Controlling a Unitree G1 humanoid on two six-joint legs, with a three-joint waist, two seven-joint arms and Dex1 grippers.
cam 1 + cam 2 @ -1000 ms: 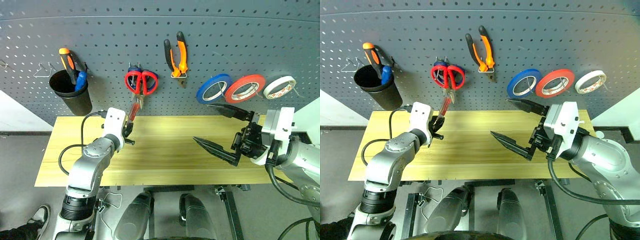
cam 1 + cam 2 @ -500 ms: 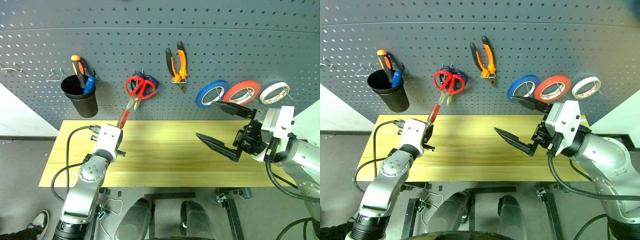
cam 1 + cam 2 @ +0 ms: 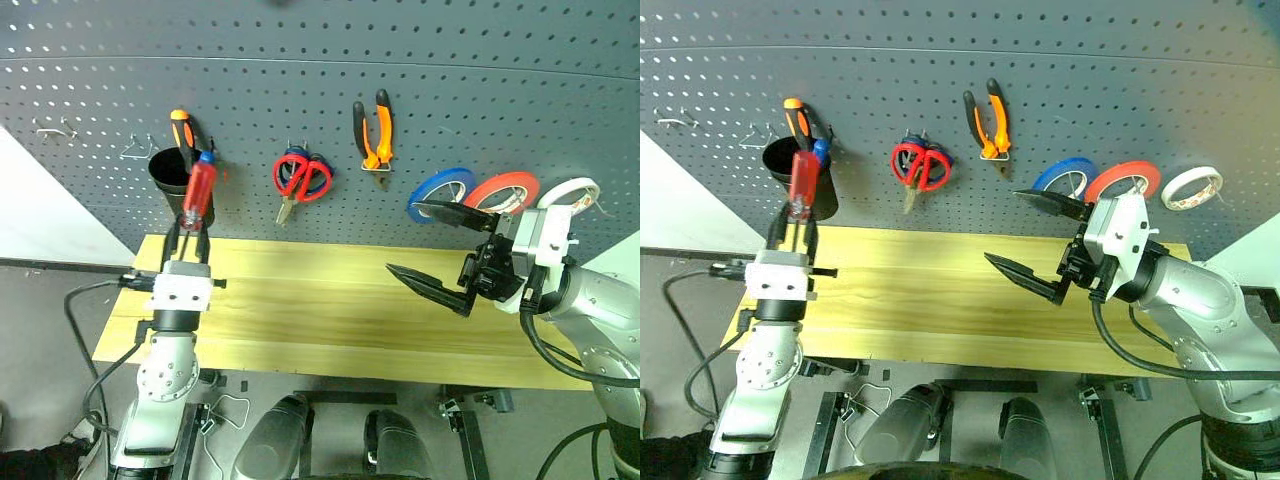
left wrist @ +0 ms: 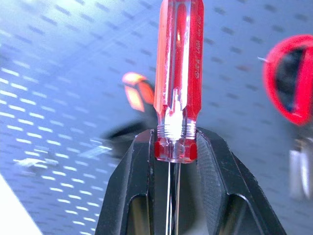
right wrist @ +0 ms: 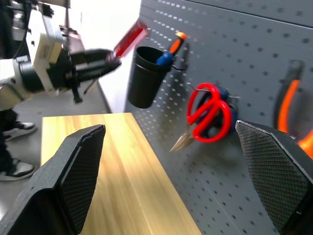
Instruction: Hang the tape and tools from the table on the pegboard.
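My left claw is clamped on the slim red-handled screwdriver, pinching it at the collar where the thin shaft meets the handle. The handle stands up out of my fingers, its top just in front of the black cup on the pegboard. That cup holds an orange-and-black screwdriver.

My right claw hangs wide open over the table, holding nothing, one finger above the other. Just behind its upper finger the red tape hangs on the board, between a blue roll and a white roll. Between my two claws, higher on the board, hang the red-handled scissors and the pliers.
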